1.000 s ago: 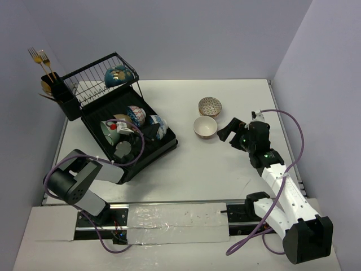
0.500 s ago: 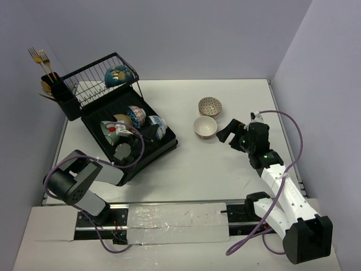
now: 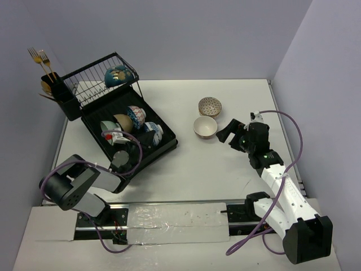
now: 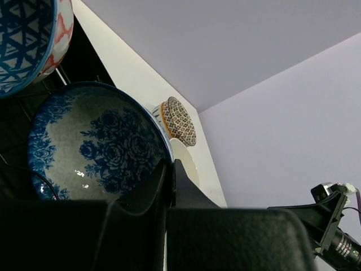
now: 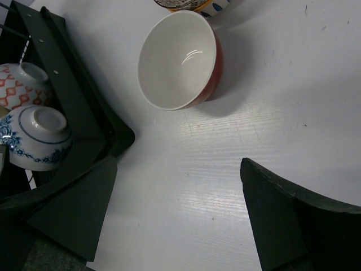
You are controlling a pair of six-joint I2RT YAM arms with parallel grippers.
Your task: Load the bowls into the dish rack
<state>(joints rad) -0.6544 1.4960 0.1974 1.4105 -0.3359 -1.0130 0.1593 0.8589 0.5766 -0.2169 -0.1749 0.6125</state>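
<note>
Black wire over a ribbed tray, the dish rack (image 3: 84, 93) stands at the far left corner of the worktop (image 3: 186, 169) in the top view, with a teal bowl (image 3: 119, 75) on its upper tier and several more bowls on the tray. The left end effector (image 3: 114, 139) reaches over the tray's near side. Near the worktop's middle, a red bowl (image 3: 205, 126) sits just beside a patterned bowl (image 3: 210, 105), and the right end effector (image 3: 230, 131) is spread wide close by. In the left wrist view, the fingers (image 4: 141, 220) press together with the rim of a blue floral bowl (image 4: 96, 147) between them. In the right wrist view, wide-set fingers (image 5: 73, 214) frame bare worktop, with the red bowl beyond them, apart from the rack's corner.
</note>
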